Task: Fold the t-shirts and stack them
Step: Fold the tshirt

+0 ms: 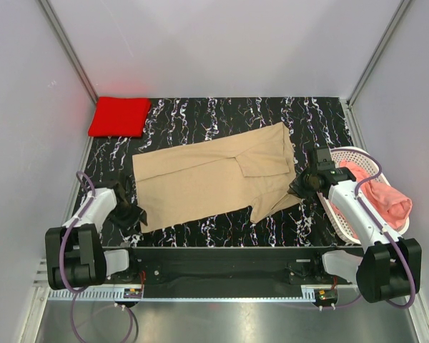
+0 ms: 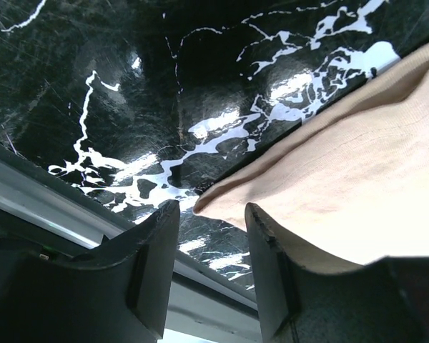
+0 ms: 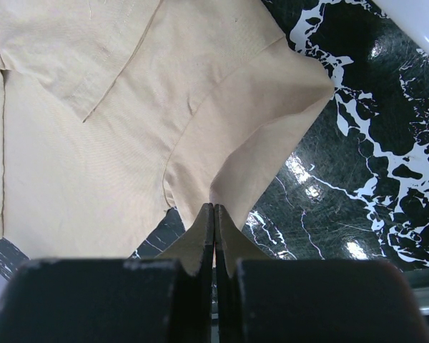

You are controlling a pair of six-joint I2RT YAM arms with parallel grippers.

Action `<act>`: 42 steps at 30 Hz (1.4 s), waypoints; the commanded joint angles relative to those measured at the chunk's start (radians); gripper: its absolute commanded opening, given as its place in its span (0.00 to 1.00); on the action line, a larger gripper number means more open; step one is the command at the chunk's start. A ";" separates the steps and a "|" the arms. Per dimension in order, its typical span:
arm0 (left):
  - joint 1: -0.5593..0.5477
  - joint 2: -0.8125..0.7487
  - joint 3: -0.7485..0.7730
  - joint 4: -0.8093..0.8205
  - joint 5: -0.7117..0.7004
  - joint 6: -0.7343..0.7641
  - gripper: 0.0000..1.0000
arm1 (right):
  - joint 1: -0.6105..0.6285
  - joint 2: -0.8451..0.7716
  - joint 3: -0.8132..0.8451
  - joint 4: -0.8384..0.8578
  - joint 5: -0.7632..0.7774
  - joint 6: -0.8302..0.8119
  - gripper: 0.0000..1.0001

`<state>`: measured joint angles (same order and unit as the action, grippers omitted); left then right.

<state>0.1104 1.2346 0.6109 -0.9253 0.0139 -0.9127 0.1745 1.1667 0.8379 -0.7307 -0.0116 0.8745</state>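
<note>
My right claw [image 3: 214, 209] is pinched shut on the flat tan cloth t-shirt's [image 1: 200, 179] edge, probably to hold it taut, while my half-open left claw [image 2: 211, 211] straddles its corner, gripping nothing.

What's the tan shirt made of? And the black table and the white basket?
The tan shirt looks like soft matte cloth, maybe cotton: it creases and folds flat. The table is hard and glossy, black with white veins like marble, maybe just printed: lights reflect off it. The basket looks like white plastic: a stiff lattice wall.
</note>
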 commanded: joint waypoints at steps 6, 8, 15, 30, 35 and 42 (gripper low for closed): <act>0.009 0.026 -0.016 0.028 -0.020 0.006 0.43 | -0.003 -0.007 0.027 0.002 0.007 -0.008 0.00; 0.008 0.019 -0.028 0.032 0.008 0.002 0.42 | -0.001 -0.009 0.027 0.004 0.006 -0.008 0.00; 0.014 0.052 -0.063 0.109 0.047 -0.017 0.20 | -0.001 -0.013 0.024 0.002 0.005 -0.006 0.00; 0.023 -0.073 0.052 -0.012 0.017 0.028 0.00 | -0.003 0.062 0.300 -0.096 0.104 -0.103 0.00; 0.023 -0.061 0.142 -0.009 -0.011 0.055 0.00 | -0.003 0.145 0.415 -0.081 0.108 -0.160 0.00; 0.023 0.025 0.277 0.019 -0.011 0.096 0.00 | -0.003 0.287 0.605 -0.058 0.125 -0.230 0.00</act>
<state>0.1287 1.2293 0.8246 -0.9306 0.0353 -0.8543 0.1745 1.4189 1.3552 -0.8120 0.0711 0.7010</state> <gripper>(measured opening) 0.019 0.010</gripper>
